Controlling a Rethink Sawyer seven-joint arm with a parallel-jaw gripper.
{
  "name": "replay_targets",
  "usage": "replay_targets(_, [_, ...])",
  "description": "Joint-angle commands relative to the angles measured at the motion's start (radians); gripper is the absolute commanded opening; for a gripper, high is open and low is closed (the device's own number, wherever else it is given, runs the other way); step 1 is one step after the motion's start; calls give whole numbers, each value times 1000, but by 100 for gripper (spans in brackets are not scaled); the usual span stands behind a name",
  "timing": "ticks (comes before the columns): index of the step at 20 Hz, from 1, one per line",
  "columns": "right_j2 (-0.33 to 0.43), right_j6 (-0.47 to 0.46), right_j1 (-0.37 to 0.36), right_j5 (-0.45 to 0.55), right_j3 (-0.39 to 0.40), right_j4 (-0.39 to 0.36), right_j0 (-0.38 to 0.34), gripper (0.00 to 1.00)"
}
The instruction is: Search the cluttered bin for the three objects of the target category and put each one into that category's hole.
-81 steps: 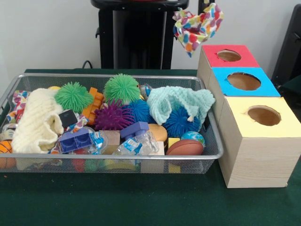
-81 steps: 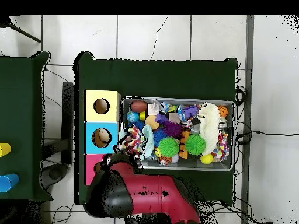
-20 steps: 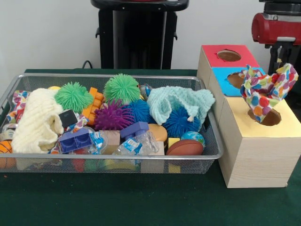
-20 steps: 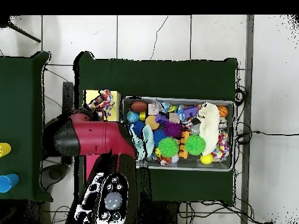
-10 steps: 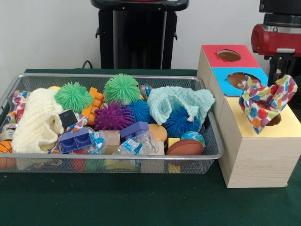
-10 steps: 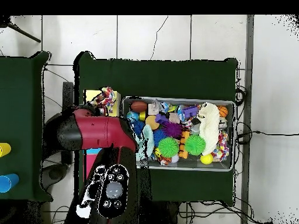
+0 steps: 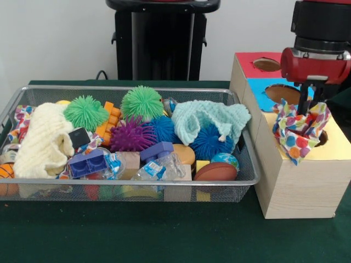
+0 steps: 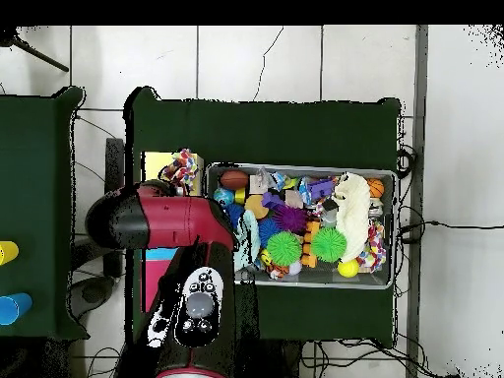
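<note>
While going from the left, first meets the wire bin (image 7: pixel 137 182), packed full, so stacked up in a heap. At its left wall, one spotty rag (image 7: pixel 22 116), squashed in by the pile. Next to that, one cream cloth (image 7: pixel 44 142), flopped over the toys below because soft and floppy. Then two green spiky balls (image 7: pixel 85 112) (image 7: pixel 142 102), sitting high on the heap. In the middle, one purple spiky ball (image 7: pixel 131 137) and two blue spiky balls (image 7: pixel 163 129) (image 7: pixel 211 143), pushed close together. Over the right-hand blue one, one mint cloth (image 7: pixel 205 118), draped like a blanket. So three cloths left in the bin, if counted right.

Just beside the bin, three boxes in a row, each with one round hole on top: one red box (image 7: pixel 247 63) at the back, one blue box (image 7: pixel 258 93) in the middle, one yellow box (image 7: pixel 329 145) at the front.

Above the yellow box, the gripper (image 7: pixel 310 104), pointing down at a slight tilt and pinching one dotted cloth (image 7: pixel 299 131). Held right over the yellow hole, with the bottom of the cloth hanging at the hole and spilling onto the box top. Probably held there for dropping in. Not let go yet.
</note>
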Motion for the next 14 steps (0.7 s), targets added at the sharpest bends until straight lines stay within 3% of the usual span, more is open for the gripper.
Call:
replay_targets(1, [25, 213, 79, 68, 32, 36, -27, 0])
replay_targets(14, [83, 241, 103, -3, 125, 85, -11, 0])
